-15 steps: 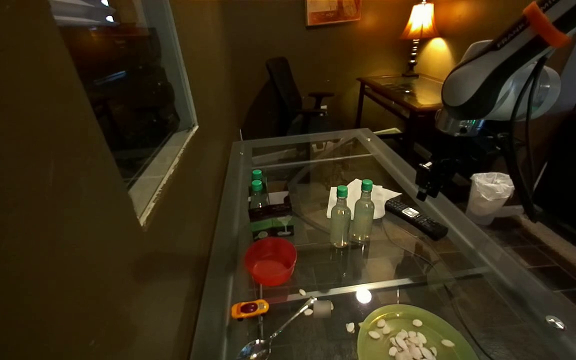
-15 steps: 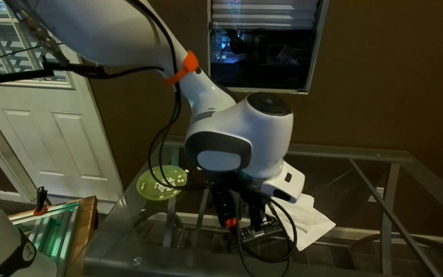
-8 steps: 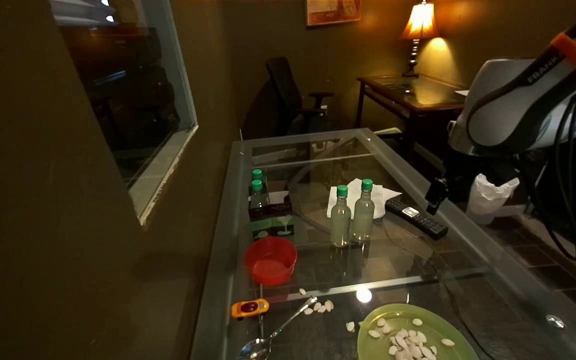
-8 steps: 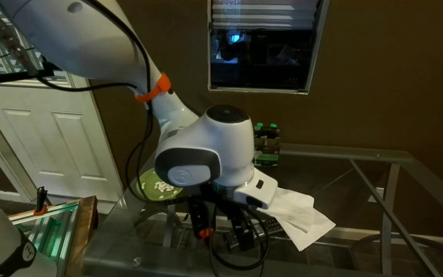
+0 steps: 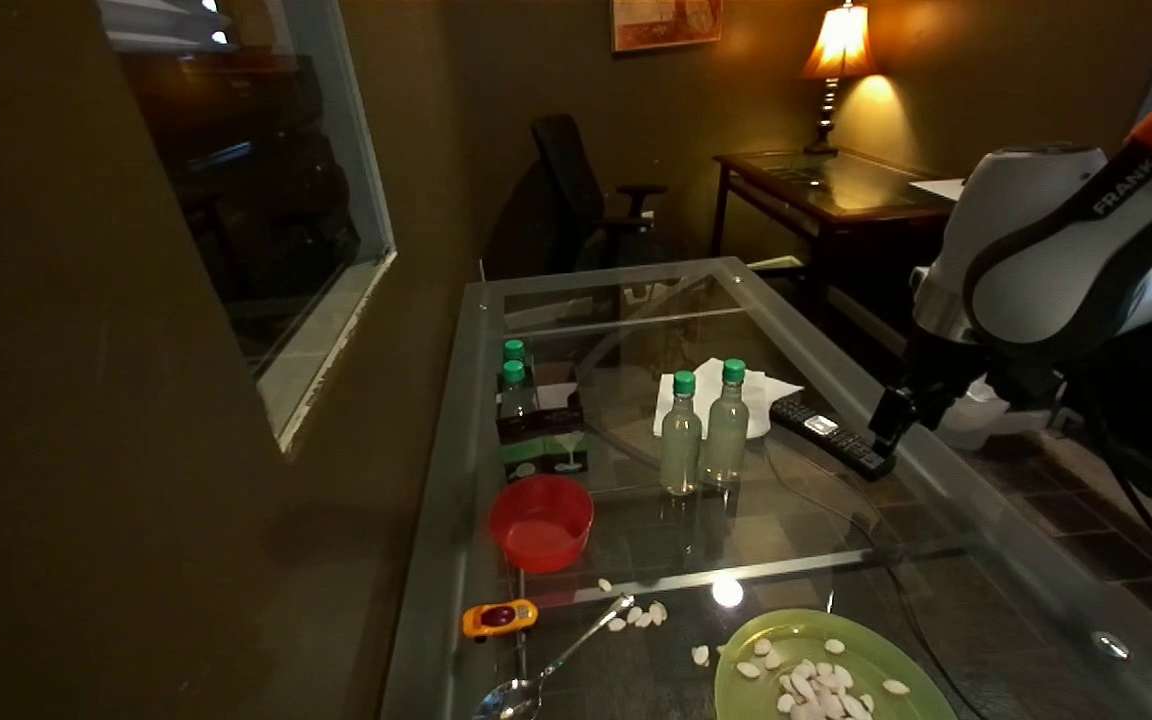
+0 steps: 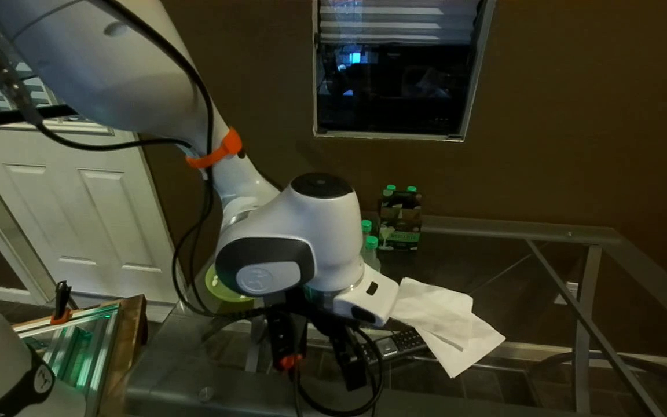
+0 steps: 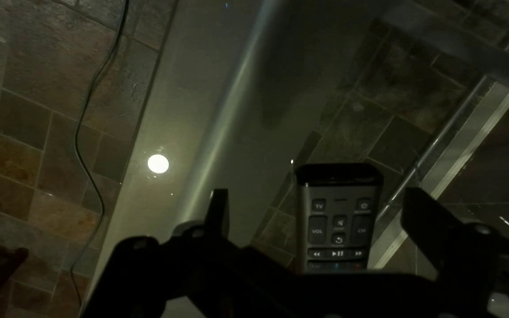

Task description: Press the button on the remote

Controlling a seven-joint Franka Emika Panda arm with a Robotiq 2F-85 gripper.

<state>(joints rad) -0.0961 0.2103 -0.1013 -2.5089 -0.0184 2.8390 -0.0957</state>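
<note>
Jaws, spread wide and empty, have just shifted toward the power-key end of the remote (image 7: pixel 339 214), so a press looks close. That slim, black, round-cornered bar lies on the glass worktop (image 5: pixel 636 535); creased white paper (image 6: pixel 446 321) sits at its opposite end, 2 smooth green-capped bottles (image 5: pixel 726 435) nearby.

On a glass-topped table (image 5: pixel 626 525), two green-capped bottles (image 5: pixel 681 450) are stood near white paper sheets (image 6: pixel 455 324), just beside which a black remote (image 5: pixel 824 430) is laid. A red bowl (image 5: pixel 543 520), a cardboard bottle carrier (image 5: pixel 544 455) and a green plate (image 5: pixel 886 648) are also there. A yellow toy car (image 5: pixel 499 618) is set near a metal spoon (image 5: pixel 543 677), and small white pieces (image 5: pixel 658 611) are scattered close by
</note>
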